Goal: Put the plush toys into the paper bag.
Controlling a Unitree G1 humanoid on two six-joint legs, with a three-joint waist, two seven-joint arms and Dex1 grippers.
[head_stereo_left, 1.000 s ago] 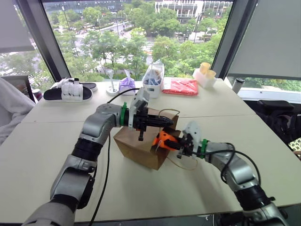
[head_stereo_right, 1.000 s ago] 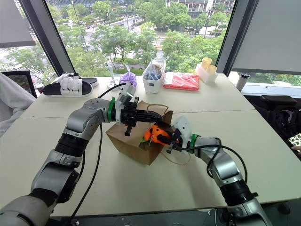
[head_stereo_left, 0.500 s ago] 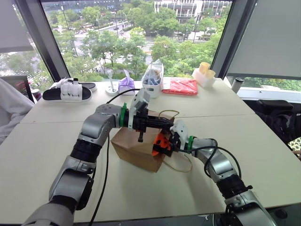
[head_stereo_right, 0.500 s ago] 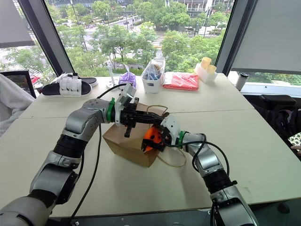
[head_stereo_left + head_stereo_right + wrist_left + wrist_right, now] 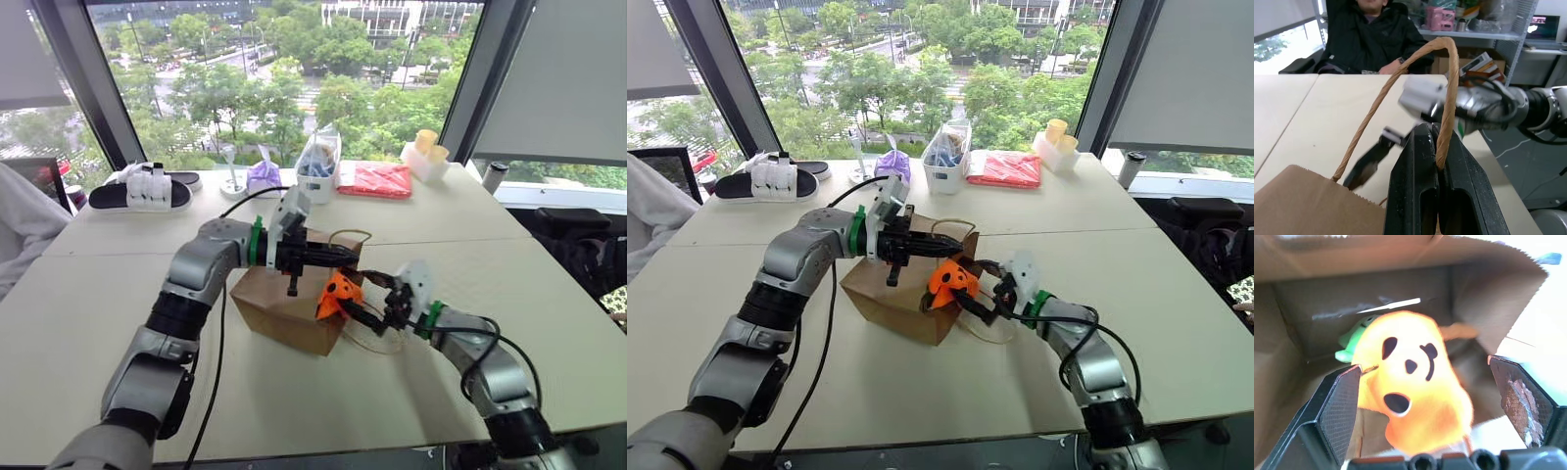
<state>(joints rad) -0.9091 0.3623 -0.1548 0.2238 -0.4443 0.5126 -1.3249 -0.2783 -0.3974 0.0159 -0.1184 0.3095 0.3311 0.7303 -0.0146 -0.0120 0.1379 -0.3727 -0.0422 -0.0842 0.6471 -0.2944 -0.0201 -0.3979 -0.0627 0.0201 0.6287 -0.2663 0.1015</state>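
Right claw spread wide, fingers on either side of the orange plush toy without pressing it, level with the bag's mouth. Orange toy with dark pumpkin face sitting in the opening of the brown paper bag, partly out past the rim. Deeper inside, seen from the right wrist, a smaller green plush toy against the bag's back wall. Left claw clenched on one twisted tan loop handle, holding it up above the bag. Bag lying on its side on the pale surface, mouth turned toward the right arm. Farther back near the window: a white bin of small items, a purple pouch, a red packet.
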